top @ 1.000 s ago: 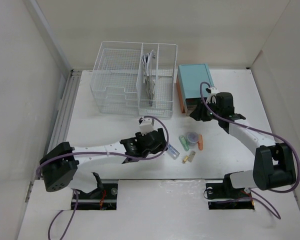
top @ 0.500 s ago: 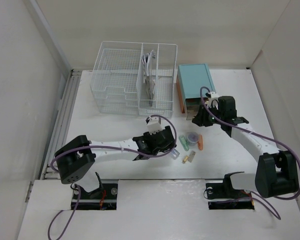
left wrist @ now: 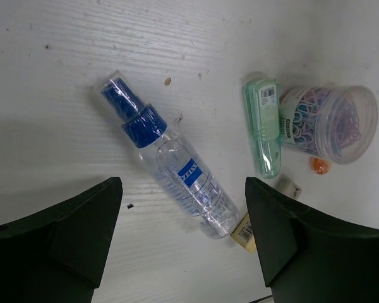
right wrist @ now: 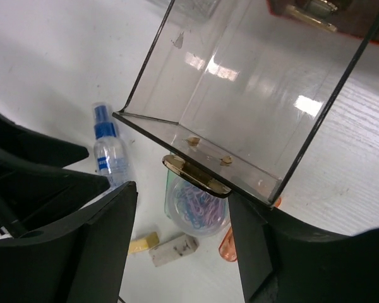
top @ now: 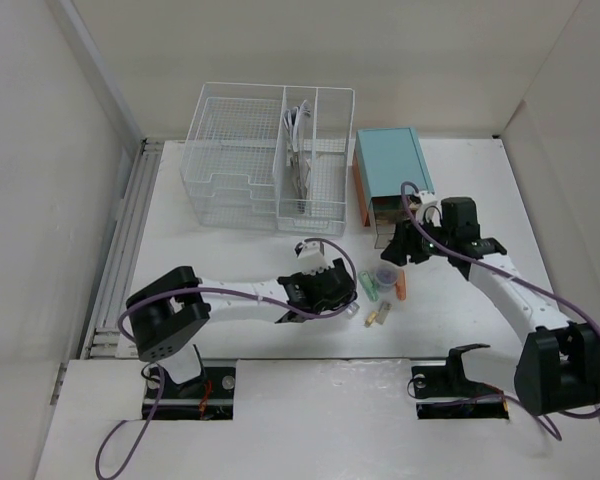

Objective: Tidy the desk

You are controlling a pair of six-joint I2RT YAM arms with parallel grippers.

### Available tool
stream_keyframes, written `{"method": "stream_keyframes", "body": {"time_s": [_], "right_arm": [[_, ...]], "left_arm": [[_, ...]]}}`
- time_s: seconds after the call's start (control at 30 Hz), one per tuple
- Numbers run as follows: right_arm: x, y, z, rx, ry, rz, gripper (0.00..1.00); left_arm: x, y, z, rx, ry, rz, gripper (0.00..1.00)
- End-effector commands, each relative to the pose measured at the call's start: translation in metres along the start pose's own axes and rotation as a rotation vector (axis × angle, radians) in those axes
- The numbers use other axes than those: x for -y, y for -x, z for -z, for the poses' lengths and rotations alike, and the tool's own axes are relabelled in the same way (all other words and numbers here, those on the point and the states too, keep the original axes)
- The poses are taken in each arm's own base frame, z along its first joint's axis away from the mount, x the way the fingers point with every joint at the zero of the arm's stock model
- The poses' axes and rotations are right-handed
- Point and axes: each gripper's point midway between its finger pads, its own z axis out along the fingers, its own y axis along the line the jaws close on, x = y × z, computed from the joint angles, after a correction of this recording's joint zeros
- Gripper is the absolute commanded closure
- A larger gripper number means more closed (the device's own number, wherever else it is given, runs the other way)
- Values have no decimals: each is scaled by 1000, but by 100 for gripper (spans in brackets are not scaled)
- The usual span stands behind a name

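On the white desk [top: 230,250], a clear spray bottle with a blue cap [left wrist: 170,167] lies flat. My left gripper [left wrist: 183,211] hovers open above its lower half, one finger on each side, not touching it. In the top view the left gripper [top: 330,292] covers the bottle. My right gripper [right wrist: 183,208] is open at the gold handle [right wrist: 196,175] of a clear drawer [right wrist: 252,95], which stands pulled out of the teal box [top: 390,165]. The handle lies between the fingers, with a gap on the left side only. In the top view the right gripper [top: 405,248] is just in front of the drawer [top: 385,215].
A green case [left wrist: 264,126], a cup of coloured paper clips [left wrist: 328,123], an orange piece [left wrist: 319,165], a white eraser [left wrist: 289,186] and a yellow eraser [left wrist: 243,230] lie right of the bottle. A white wire basket [top: 270,155] stands at the back.
My left gripper has moved right, over the spray bottle. My right gripper has come toward the front with the clear drawer sliding out of the teal box.
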Motion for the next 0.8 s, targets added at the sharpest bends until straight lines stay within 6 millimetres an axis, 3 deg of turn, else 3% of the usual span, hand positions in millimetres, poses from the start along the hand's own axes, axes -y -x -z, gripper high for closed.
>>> {"method": "stream_keyframes", "body": {"time_s": [0.0,0.33,0.5,0.7,0.77], "right_arm": [[-25,10,15,25,96,64,35],[-56,6,39,25,223,168,35],[-76,18,62,108,269,237,35],[-86,42,86,218,271,273,35],[-87,43,89,229,276,277,34]], "left_arm": [[20,2,3,-3,-18,42,24],[18,-4,-3,-6,45,102,23],[11,-5,-4,-3,82,105,23],[3,-1,-14,-5,126,119,23],[11,0,-15,-12,111,117,23]]}}
